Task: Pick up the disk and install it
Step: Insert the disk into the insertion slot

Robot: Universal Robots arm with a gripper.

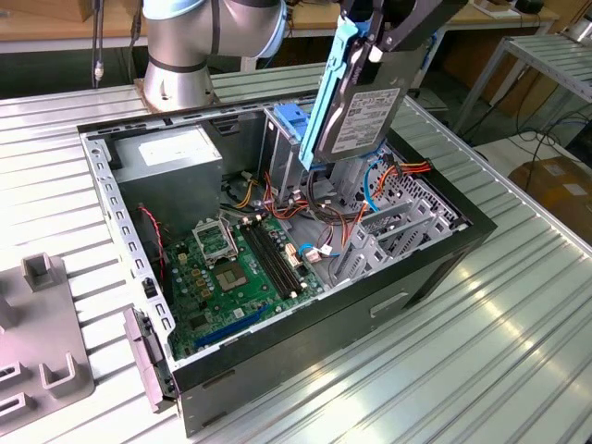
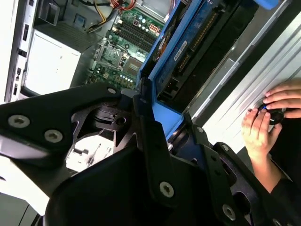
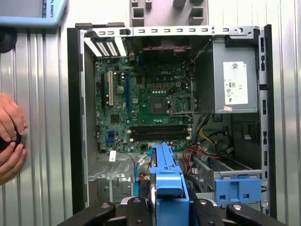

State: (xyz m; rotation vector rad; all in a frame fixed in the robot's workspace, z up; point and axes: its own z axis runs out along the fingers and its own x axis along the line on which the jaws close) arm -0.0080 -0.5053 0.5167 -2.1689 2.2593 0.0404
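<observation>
Exterior view first: the flat silver-grey metal disk with a white label and blue plastic rails (image 1: 356, 106) hangs in the air, standing nearly on its edge, just above the open black computer case (image 1: 435, 268). It is over the part of the case where the tall metal cage with the blue handle (image 1: 282, 139) stands. The black gripper (image 1: 377, 51) has its fingers squeezed tight on the disk's top end. The case sits on the ribbed metal table (image 1: 518, 351). In the first wrist view a person's hand (image 3: 10, 117) rests on the table beside the case.
</observation>
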